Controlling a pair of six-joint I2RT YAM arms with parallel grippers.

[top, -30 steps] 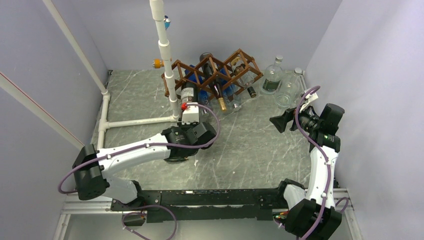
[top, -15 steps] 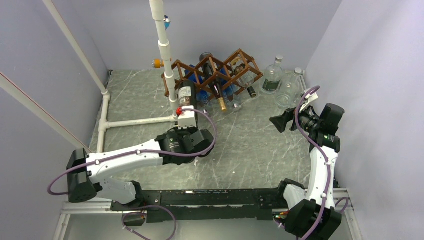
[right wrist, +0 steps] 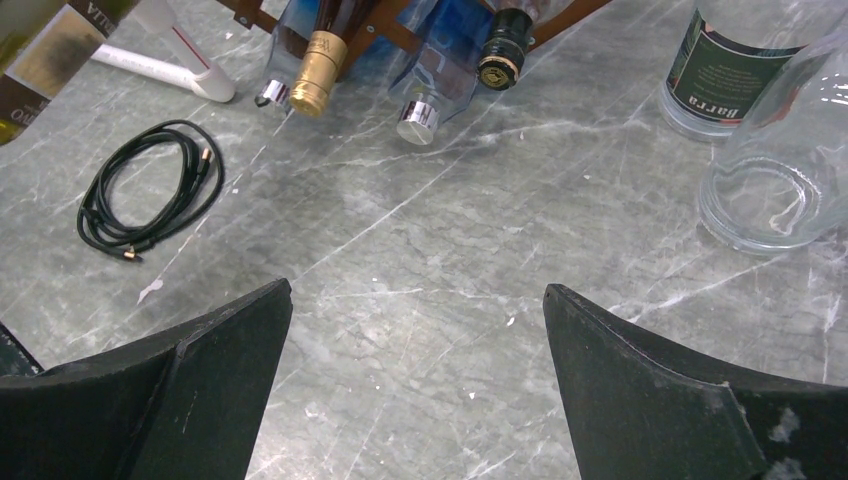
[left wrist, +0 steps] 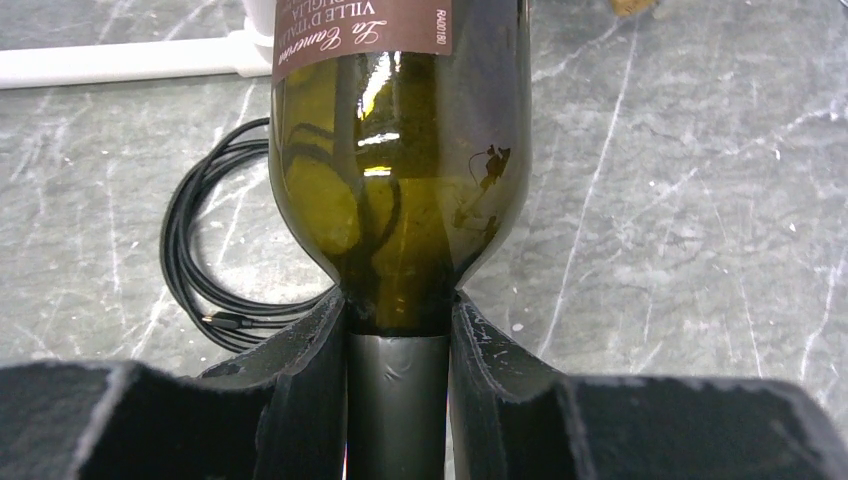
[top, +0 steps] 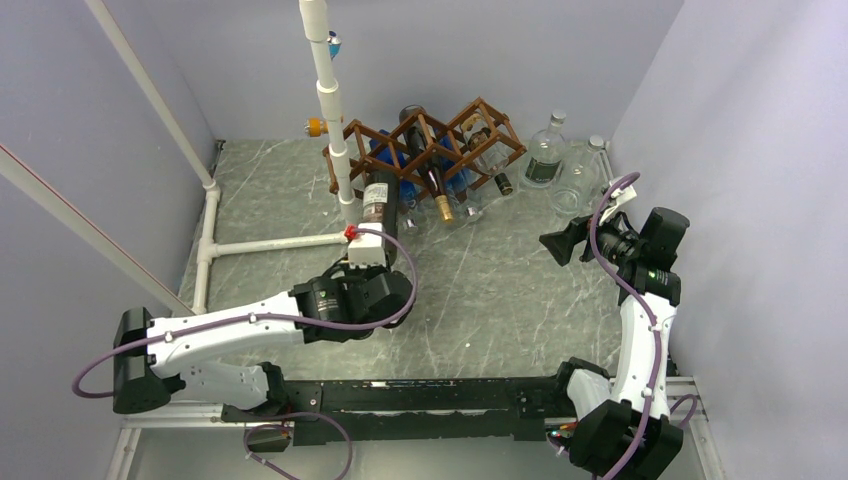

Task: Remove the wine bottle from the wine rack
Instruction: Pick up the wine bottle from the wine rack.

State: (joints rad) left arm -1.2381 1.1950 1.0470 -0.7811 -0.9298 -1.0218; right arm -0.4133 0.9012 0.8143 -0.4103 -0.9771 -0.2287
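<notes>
Underneath everything, a grey marbled counter [top: 500,300], with lilac walls on 3 sides. At the left rear, a white PVC pipe frame [top: 328,100], 1 post upright just in front of the rack's left end.

Against the back wall, the dark brown wine rack [top: 485,102]: diamond cells in 2 rows, several other bottles lying in them, necks toward the arms.

At the rack's left front, the wine bottle [top: 378,200]: dark green glass, maroon label, neck pointing toward the arm bases, body held off the counter. Base inside the cell or out of it: cannot tell.

Right of the rack, 2 clear glass bottles [top: 545,155], upright and close together.

On the wine bottle's neck, the left hand [left wrist: 398,400], clamped tight, 1 black finger on each side just below the shoulder.

Over bare counter, well apart from the rack, the right hand [right wrist: 417,292], spread wide and holding nothing.

Below the held bottle, a coiled black cable [right wrist: 150,190], flat on the counter.
</notes>
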